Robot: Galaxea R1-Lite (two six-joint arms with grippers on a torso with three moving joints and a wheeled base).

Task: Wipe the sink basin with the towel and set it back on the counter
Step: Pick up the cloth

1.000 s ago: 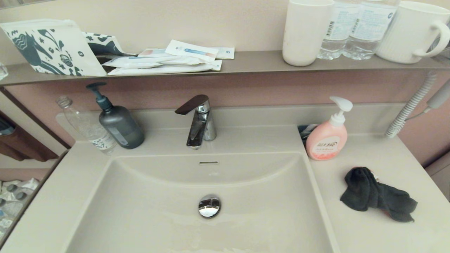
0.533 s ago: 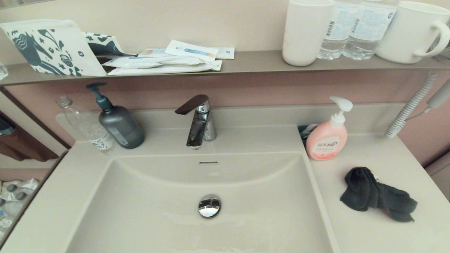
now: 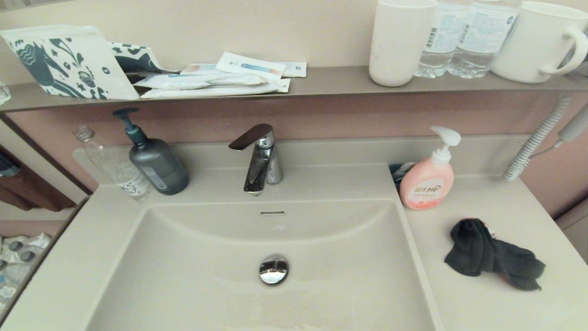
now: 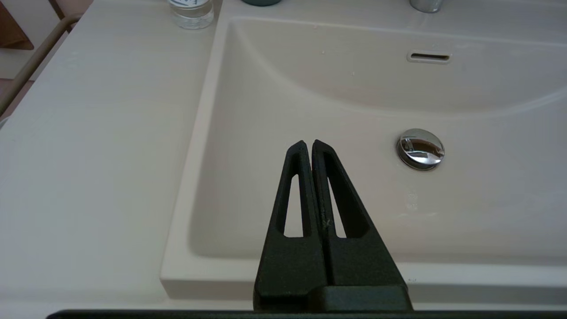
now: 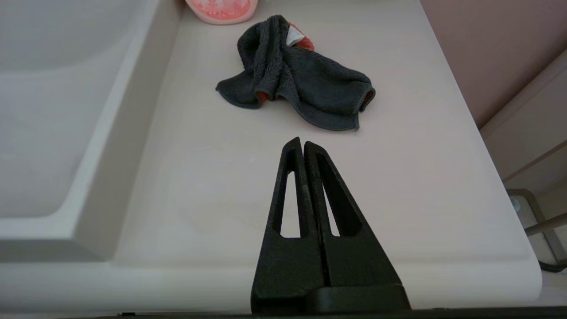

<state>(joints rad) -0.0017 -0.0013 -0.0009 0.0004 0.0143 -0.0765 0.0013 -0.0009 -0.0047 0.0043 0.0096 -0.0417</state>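
Observation:
The charcoal towel (image 3: 494,255) lies crumpled on the beige counter (image 3: 482,303) to the right of the sink basin (image 3: 197,276), coral red and a white tag peeking out. In the right wrist view the towel (image 5: 297,75) sits just beyond my right gripper (image 5: 302,142), which is shut and empty above the counter (image 5: 221,186). My left gripper (image 4: 308,144) is shut and empty, held over the near left part of the sink basin (image 4: 310,97), left of the chrome drain plug (image 4: 420,148). Neither arm shows in the head view.
A pink soap pump bottle (image 3: 428,177) stands behind the towel. The chrome faucet (image 3: 259,158), a dark pump bottle (image 3: 154,161) and a clear bottle (image 3: 115,165) stand behind the basin. The brown shelf (image 3: 321,82) holds cups, bottles and packets. A coiled hose (image 3: 535,140) hangs at right.

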